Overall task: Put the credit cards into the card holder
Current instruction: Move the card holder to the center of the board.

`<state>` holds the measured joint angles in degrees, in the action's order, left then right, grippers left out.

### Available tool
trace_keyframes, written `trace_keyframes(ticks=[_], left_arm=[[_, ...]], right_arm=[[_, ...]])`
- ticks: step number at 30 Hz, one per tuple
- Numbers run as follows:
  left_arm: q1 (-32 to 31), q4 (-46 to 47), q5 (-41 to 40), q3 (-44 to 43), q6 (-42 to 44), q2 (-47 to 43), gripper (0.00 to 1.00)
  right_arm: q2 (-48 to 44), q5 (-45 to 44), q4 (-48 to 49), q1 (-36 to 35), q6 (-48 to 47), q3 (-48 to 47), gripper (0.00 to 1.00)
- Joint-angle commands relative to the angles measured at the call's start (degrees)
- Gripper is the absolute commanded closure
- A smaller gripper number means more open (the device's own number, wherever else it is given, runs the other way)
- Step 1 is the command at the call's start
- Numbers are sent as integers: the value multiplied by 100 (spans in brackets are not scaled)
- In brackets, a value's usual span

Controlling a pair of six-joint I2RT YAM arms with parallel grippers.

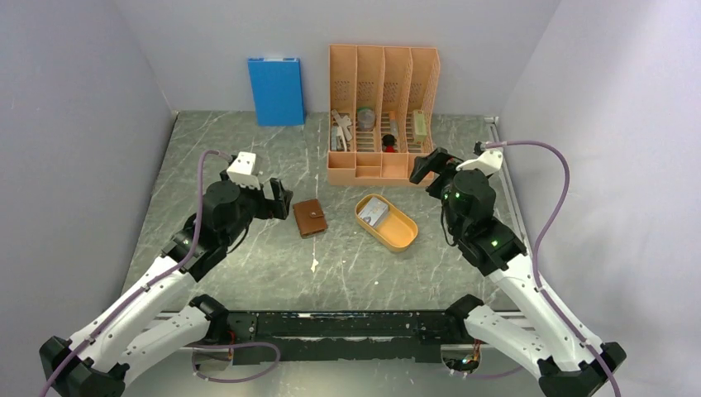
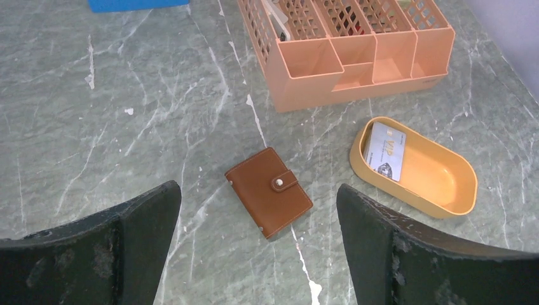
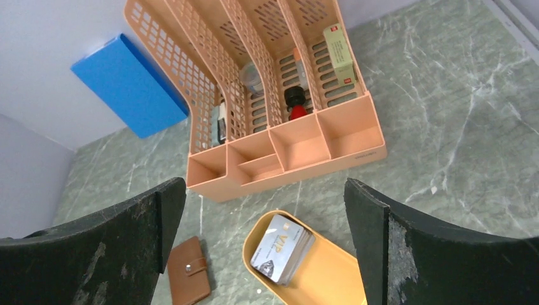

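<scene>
- Plainly, the cards (image 3: 281, 247) lie stacked at one end of the orange tray (image 2: 438, 175). The top card reads "VIP" beside a dark emblem, and its finer print is too small to read.
- The wallet (image 2: 269, 191) lies shut on the table (image 1: 248, 157) with its snap tab fastened. It is near the tray's left side and not touching it.
- The left gripper (image 1: 281, 200) hangs just left of the wallet, fingers wide apart, holding nothing.
- The right gripper (image 1: 431, 164) hovers by the organizer's (image 1: 364, 169) front right corner, beyond the tray. Its fingers are spread wide and empty.
- The organizer stands behind the tray with small items in its slots. One is a pale green box (image 3: 339, 51) with a red mark whose lettering is unreadable.
- A blue box (image 1: 276, 91) leans on the back wall.
</scene>
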<state>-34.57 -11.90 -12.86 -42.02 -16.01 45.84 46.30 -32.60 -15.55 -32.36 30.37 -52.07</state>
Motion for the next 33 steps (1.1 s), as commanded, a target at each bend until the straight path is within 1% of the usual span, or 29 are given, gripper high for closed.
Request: trace_keyframes(ticks=[1, 7, 9, 12, 15, 19, 24, 28, 33], left_arm=[[-33, 178, 60, 66, 90, -119, 4], [-33, 421, 201, 234, 142, -299, 3], [-33, 462, 213, 270, 129, -330, 4], [-33, 452, 163, 286, 118, -356, 3], [-33, 420, 21, 291, 36, -346, 3], [-32, 457, -129, 344, -134, -346, 3], [-32, 557, -52, 472, -290, -383, 3], [-33, 396, 35, 381, -267, -292, 3], [-41, 144, 61, 214, -241, -78, 3]], right_arm=[[14, -315, -46, -29, -86, -11, 0], [-331, 24, 172, -25, -374, 248, 0], [-527, 182, 305, -32, -602, 350, 0], [-755, 502, 450, -25, -881, 474, 0], [-755, 823, 402, -30, -1037, 435, 0], [-356, 1197, 14, -25, -1054, 156, 2], [349, 1323, -403, -26, -508, 123, 4], [688, 1821, -87, -27, -61, 572, 6], [1096, 1962, 219, -31, 271, 1049, 8]])
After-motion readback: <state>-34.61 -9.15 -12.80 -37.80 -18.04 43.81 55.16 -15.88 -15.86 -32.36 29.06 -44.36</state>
